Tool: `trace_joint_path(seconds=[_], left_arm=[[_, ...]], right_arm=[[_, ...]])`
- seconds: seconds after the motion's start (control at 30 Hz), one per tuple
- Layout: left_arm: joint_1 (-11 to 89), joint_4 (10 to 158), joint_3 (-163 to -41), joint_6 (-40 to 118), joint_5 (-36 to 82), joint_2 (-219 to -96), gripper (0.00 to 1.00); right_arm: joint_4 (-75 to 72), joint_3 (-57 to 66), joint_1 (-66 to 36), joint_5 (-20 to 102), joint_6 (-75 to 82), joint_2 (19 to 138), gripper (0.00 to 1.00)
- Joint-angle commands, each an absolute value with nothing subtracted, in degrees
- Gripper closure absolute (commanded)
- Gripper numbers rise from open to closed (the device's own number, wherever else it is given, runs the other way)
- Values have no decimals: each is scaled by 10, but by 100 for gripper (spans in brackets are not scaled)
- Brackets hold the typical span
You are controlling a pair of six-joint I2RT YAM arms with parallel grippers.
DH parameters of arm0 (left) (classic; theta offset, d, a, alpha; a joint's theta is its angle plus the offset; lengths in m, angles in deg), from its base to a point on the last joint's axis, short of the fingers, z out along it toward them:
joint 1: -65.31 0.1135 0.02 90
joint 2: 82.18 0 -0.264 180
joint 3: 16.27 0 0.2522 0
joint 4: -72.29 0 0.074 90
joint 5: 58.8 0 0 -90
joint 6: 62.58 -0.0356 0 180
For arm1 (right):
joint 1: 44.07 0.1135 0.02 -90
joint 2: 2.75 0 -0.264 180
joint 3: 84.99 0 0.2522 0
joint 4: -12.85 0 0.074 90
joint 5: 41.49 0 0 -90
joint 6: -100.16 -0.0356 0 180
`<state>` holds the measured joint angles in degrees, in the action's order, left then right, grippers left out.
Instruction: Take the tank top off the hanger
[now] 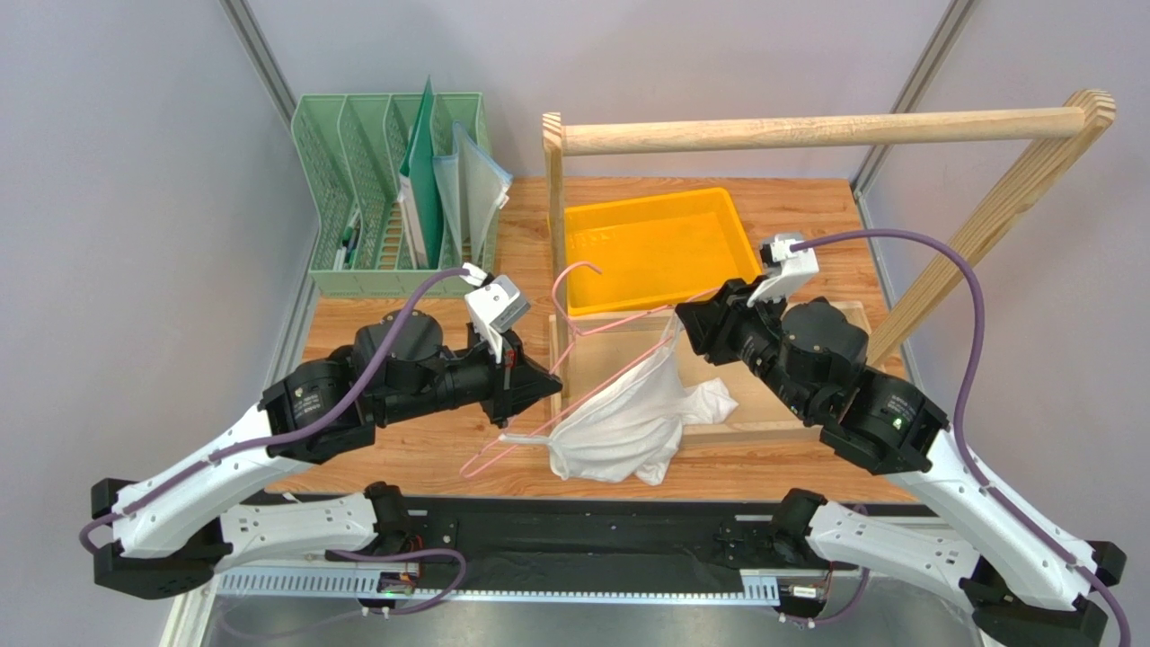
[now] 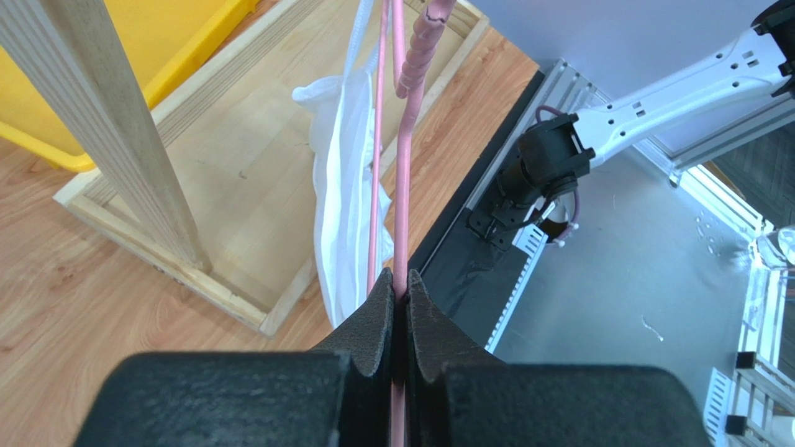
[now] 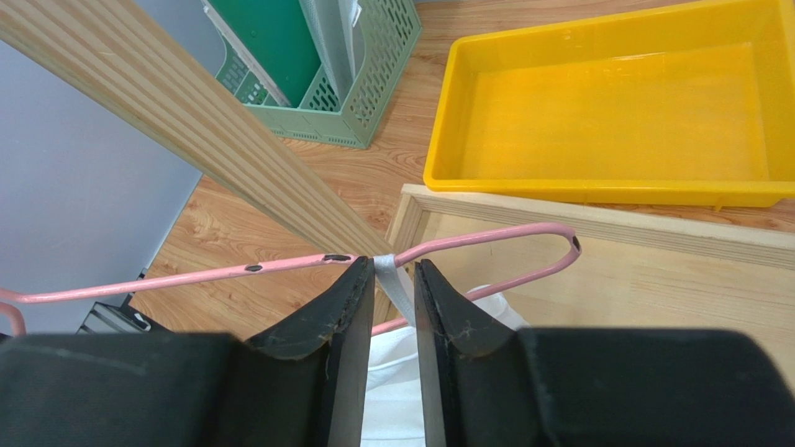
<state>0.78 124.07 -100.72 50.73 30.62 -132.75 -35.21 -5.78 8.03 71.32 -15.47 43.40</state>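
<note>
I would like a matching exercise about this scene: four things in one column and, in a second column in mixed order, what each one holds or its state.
Column one:
1. left tool
2. right tool
3. green rack
4. yellow tray

Column two:
A. holds upright folders
B. closed on the pink hanger wire
C. nothing visible inside
D. part open around a strap of the white tank top

Pairs: 1-B, 2-D, 3-A, 4-C.

Robotics lab, grey partition walls (image 1: 122, 202), aluminium frame posts (image 1: 259, 61), wooden tabletop (image 1: 810, 202).
</note>
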Motion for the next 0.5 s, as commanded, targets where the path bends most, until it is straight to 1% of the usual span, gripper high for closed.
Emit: trace_joint_path(seconds=[0.0,0.13,0.27,0.47], left_arm=[[7,1229,-1003,516,298,-1312,100],[7,1230,-1001,516,299,-1308,100],[7,1231,-1003,513,303,-1308,100],[7,1231,-1003,515,298,-1307,100]], right_arm=[[-318,-65,83,721,-152,440,75],[-320,-68,83,720,-159,440,75],[-323,-72,82,705,-163,434,70],[-323,-86,83,709,-166,430,69]])
